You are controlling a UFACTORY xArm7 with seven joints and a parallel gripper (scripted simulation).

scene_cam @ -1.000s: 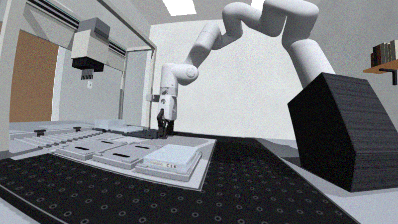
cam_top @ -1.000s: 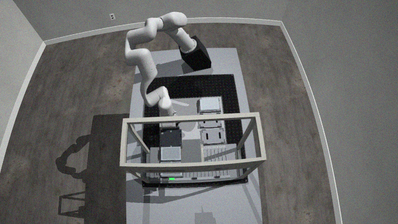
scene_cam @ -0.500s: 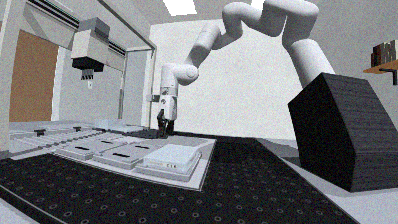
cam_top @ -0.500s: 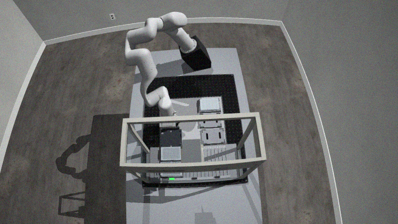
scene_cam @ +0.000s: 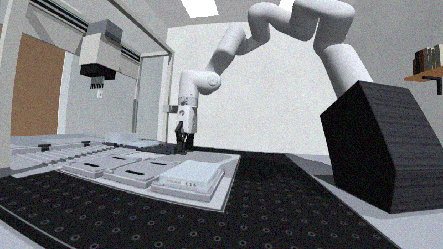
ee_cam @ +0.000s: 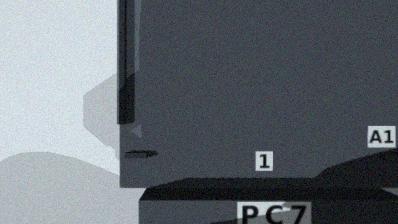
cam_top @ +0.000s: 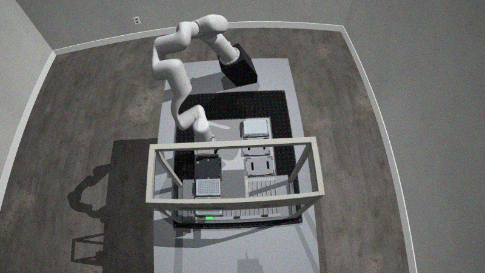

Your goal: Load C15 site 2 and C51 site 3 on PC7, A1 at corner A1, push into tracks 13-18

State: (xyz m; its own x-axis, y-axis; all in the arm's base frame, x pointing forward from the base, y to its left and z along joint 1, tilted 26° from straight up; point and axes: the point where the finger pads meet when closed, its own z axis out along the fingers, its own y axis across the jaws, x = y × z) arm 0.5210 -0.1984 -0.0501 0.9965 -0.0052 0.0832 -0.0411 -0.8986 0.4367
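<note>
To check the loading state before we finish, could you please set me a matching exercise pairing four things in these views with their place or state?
Things:
1. White 384-well plate labelled C16
2. Small lamp behind the rails
3. Dark site marked 1
4. White 96-well plate

Place or state:
a. Lit green
b. Riding on the dark plate carrier
c. Bare, no plate on it
d. Seated in a pale nest beside the apron

Pairs: 1-d, 2-a, 3-c, 4-b
</note>
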